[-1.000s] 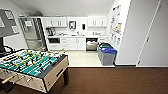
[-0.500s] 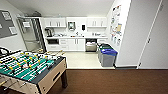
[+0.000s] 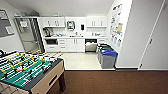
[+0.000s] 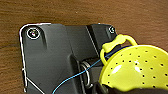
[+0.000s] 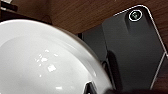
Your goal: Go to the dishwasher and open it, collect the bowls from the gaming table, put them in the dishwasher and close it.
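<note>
Head view: a kitchenette lies ahead across a pale floor, past the brown carpet (image 3: pixel 112 82) on which the robot stands. The dishwasher (image 3: pixel 91 45) sits under the counter (image 3: pixel 75 37) in the back wall's row of white cabinets (image 3: pixel 72 45), right of the middle; its steel front faces the camera and its upper part looks dark, as if the door is partly down, though that is hard to tell. A tall steel fridge (image 3: pixel 29 33) stands at the left end. Wall cabinets (image 3: pixel 53 22) hang above. Grey bins with blue and green lids (image 3: pixel 107 56) stand by the right wall, under posters (image 3: pixel 117 23) whose writing cannot be read. At lower left is a table-football table (image 3: pixel 27 72) with a green field, its rods running from the near left away toward the kitchenette.

Left wrist view: a yellow perforated bowl (image 4: pixel 136 68) with a loop handle, like a strainer, shows large beside the robot's dark plate, over the carpet. Whether the left end effector grips it, or how wide it stands, cannot be told.

Right wrist view: a glossy white bowl (image 5: pixel 42 62) shows large, its hollow facing the camera. The right end effector's state cannot be told either.

No labels can be read.
</note>
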Controlling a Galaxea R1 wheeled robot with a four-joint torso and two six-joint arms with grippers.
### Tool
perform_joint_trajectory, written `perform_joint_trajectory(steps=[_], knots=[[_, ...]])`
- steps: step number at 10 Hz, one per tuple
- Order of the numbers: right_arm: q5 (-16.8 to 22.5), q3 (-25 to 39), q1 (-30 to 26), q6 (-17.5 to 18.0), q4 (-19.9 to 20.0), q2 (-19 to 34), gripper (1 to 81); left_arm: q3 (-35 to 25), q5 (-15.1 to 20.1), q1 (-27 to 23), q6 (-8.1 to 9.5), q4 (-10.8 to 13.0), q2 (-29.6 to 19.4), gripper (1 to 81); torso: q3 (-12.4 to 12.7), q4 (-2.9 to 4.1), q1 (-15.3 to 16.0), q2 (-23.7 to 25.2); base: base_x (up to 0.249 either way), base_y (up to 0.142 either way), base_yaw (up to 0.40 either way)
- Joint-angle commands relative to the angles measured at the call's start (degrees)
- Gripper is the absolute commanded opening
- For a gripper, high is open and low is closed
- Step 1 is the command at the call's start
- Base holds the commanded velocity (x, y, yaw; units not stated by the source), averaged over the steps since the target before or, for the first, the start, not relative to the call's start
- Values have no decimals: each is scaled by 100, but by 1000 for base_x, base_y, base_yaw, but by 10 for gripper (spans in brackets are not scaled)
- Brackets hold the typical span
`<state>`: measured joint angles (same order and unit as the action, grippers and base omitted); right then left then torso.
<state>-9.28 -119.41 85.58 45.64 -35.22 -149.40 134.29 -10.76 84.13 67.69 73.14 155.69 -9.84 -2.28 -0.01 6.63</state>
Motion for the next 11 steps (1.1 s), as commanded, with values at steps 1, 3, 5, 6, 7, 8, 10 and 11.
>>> perform_joint_trajectory(steps=[1,3,5,6,7,8,10,11], knots=[[22,147,-274,-11,-126,109,10,-61,83,-286,-2,60,-107,10,0,0,1,0,183,0,0],[22,138,-274,-11,-126,109,10,-61,83,-278,-2,51,-116,10,0,0,1,0,183,0,0],[22,138,-274,-11,-126,109,10,-61,83,-278,-2,51,-134,10,0,0,1,0,183,0,0],[22,138,-282,-11,-126,109,10,-61,83,-278,-2,51,-134,10,0,0,1,0,190,0,0],[22,138,-282,-11,-126,109,10,-61,83,-278,-2,51,-134,10,0,0,1,0,194,0,0],[22,138,-282,-11,-126,109,10,-61,83,-278,6,51,-134,10,0,0,1,0,194,0,0],[22,138,-282,-11,-126,109,10,-61,83,-278,-2,51,-125,10,0,0,1,0,194,0,0],[22,138,-282,-11,-126,117,10,-61,83,-278,-2,51,-125,10,0,0,1,0,195,0,0]])
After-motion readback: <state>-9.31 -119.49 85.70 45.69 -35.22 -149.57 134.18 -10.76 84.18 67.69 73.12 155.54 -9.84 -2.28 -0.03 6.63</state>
